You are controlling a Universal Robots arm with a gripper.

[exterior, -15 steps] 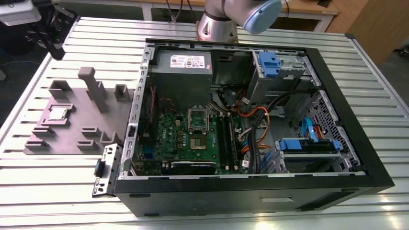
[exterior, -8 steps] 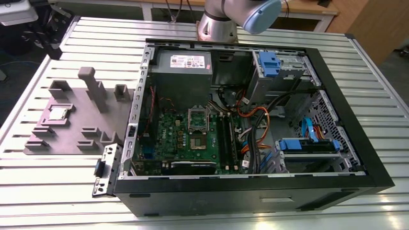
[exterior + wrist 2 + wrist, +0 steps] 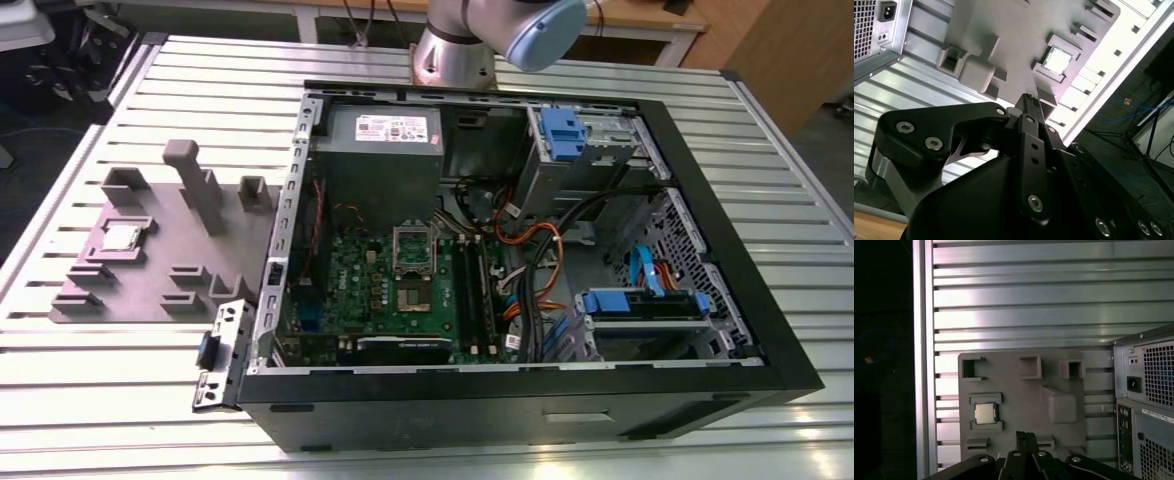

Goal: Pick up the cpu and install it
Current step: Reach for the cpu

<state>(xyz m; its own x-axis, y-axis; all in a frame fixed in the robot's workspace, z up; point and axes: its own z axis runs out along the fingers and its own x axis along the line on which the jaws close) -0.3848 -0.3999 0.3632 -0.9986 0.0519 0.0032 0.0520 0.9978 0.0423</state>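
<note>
On the grey fixture (image 3: 1014, 400), cpu (image 3: 985, 413) in its recess — clear of the gripper (image 3: 1026, 435), jaws closed, empty

The cpu (image 3: 985, 413) lies open from above, low grey ledges (image 3: 985, 399) flanking it.

A robotics lab: an opened computer case (image 3: 534, 405) lies on a slotted aluminium table (image 3: 400, 62), a robot arm (image 3: 461, 45) behind it.

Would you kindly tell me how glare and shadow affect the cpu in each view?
Exterior view: the cpu's top is washed out pale by glare. Second wrist view: its top reflects pale light, and the table slats beside the grey holder are washed out white. First wrist view: a bright band crosses the slats, but the cpu is readable.
</note>
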